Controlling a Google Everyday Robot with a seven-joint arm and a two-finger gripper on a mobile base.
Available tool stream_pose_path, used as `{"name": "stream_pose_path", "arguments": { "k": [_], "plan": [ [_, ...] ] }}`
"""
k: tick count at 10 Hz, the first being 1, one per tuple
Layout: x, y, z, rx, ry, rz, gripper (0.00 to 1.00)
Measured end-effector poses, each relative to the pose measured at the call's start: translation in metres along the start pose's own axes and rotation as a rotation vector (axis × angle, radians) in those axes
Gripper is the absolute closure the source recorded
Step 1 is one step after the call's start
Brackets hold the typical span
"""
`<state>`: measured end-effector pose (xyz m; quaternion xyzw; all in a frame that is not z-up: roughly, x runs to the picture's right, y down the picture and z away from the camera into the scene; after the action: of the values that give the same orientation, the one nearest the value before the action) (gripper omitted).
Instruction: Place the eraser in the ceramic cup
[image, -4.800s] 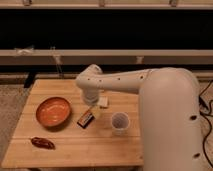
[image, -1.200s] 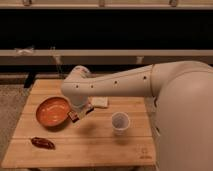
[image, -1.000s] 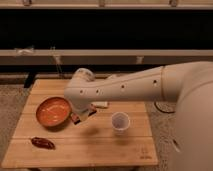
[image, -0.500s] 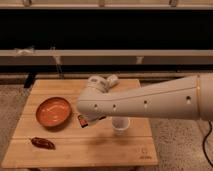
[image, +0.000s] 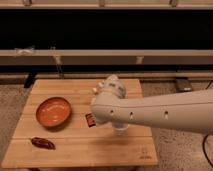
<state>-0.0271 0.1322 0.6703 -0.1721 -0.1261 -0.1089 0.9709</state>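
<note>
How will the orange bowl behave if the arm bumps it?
Orange bowl: wide, shallow, so likely slides rather than tips. Looks rigid, smooth; probably slippery to pinch. Gripper hidden behind the arm, by the eraser.

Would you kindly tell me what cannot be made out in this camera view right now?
- ceramic cup: camera view, upper part covered by the arm; its inside cannot be seen.
- eraser: only its left end shows past the arm.
- gripper: at the eraser, right of the orange bowl, hidden behind the arm's wrist; its grip cannot be told.
</note>
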Motion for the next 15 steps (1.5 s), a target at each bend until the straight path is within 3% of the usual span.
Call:
{"name": "stream_pose_path", "arguments": {
  "k": [4, 13, 15],
  "plan": [
    [0.025, 0.002, 0.005, 0.011, -0.01, 0.061, 1.0],
    [0.052, 0.008, 0.014, 0.058, -0.075, 0.2, 1.0],
    [0.057, 0.01, 0.017, 0.057, -0.083, 0.225, 0.86]
  ]
}}
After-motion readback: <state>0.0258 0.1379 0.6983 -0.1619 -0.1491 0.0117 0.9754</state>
